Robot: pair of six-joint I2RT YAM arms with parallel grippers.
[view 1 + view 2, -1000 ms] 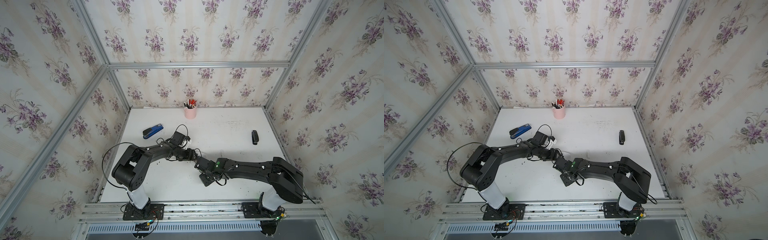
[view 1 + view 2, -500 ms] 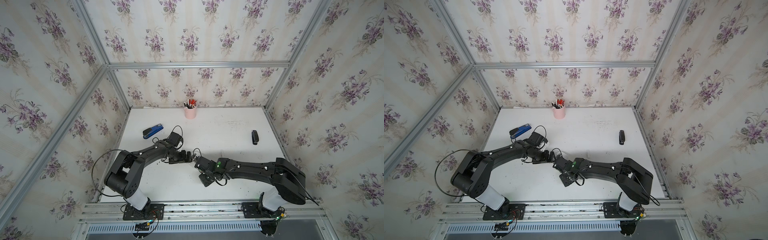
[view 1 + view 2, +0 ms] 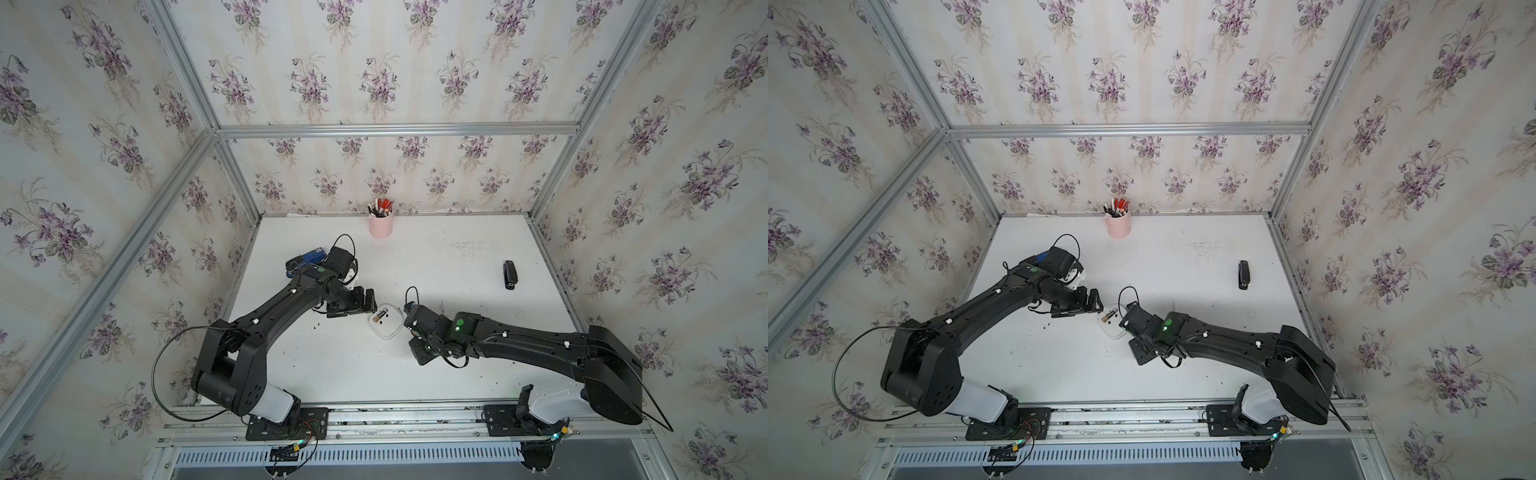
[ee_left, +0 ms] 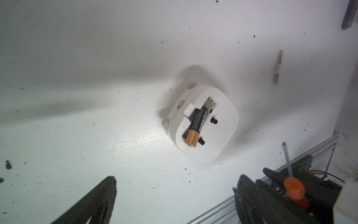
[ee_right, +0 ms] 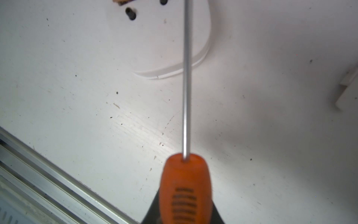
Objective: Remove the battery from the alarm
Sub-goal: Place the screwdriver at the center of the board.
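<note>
The left gripper (image 4: 174, 182) had just spread its jaws, empty, short of the white alarm (image 4: 219, 139) right of frame centre, whose Duracell battery (image 4: 197, 124) sat exposed in the open bay, seemingly ready for picking, while the right gripper (image 5: 184, 217) clenched the orange-handled screwdriver (image 5: 185, 180).

alarm (image 5: 155, 42): cut off at edge | screwdriver (image 5: 185, 174) handle: blurred

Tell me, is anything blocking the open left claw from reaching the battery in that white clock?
Nothing visible does. Only bare table lies between the left claw and the alarm, and the battery sits uncovered in its open slot. A small white tab hugs the battery's dark end; the screwdriver is off to one side.
</note>
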